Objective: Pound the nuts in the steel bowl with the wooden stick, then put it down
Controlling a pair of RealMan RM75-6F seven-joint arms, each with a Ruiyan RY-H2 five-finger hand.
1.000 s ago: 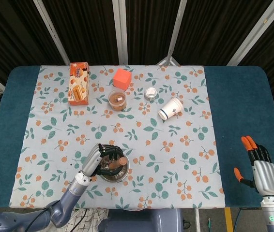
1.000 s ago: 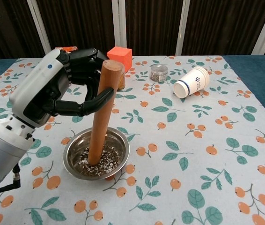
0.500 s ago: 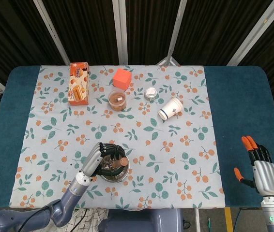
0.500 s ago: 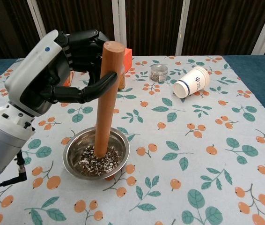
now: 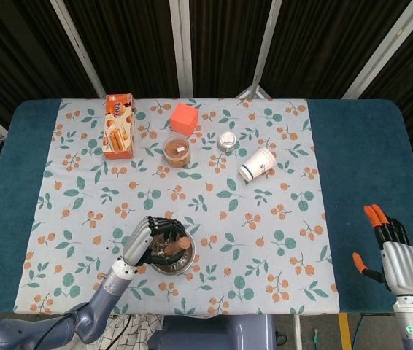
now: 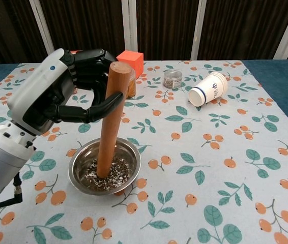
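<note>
- Wooden stick stands nearly upright in the steel bowl, its lower end down among the crushed nuts.
- The left hand grips the stick near its top, fingers wrapped round the shaft.
- The bowl sits on the floral tablecloth near the front edge of the table, left of centre in the head view.
- The right hand hovers over the blue table cover at the far right, holding nothing, its fingers straight and close together with the thumb out to the side.
- Further back on the cloth lie a white paper cup on its side, a small clear jar, an orange cube and a tub with brown contents.
- A snack box lies at the back left.
</note>
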